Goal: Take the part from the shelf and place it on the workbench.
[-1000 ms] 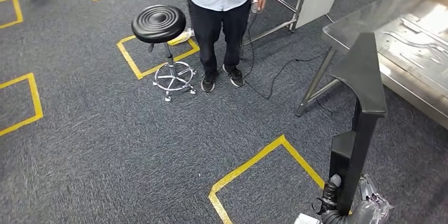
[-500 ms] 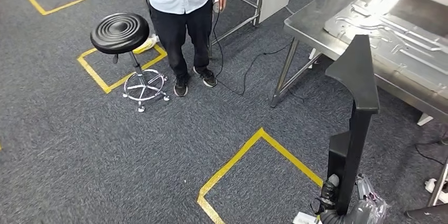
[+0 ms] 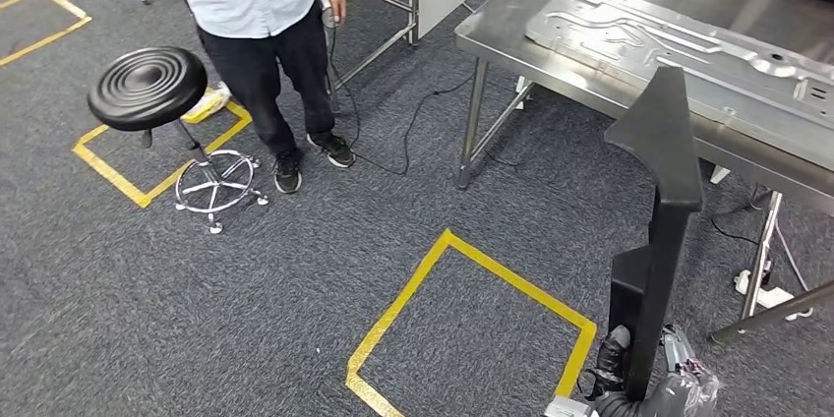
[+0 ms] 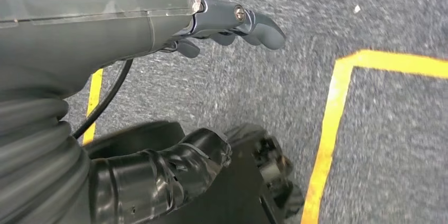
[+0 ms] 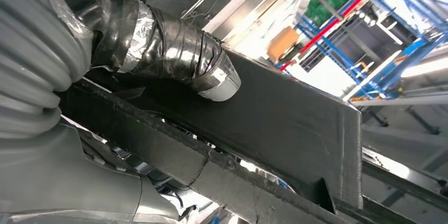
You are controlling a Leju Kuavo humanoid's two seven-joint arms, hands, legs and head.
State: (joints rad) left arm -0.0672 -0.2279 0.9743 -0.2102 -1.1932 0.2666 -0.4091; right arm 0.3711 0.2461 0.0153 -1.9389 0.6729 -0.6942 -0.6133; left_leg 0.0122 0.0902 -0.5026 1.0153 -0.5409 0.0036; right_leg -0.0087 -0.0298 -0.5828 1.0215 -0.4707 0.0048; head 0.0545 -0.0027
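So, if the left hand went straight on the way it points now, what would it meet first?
Probably the grey carpet: the left hand hangs empty, fingers toward the floor, nothing between. Depth is unclear.

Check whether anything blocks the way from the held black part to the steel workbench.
Nothing visible does. The right hand holds the black part upright, apart from the workbench; bare carpet lies between. A pressed metal panel covers much of the top.

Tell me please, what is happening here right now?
The robot's right hand holds a long black part upright in front of its body. A steel workbench stands ahead on the right, with a grey metal panel already lying on it; the black part is not yet placed there. The left hand hangs over the carpet and holds nothing. A person stands near a black stool.
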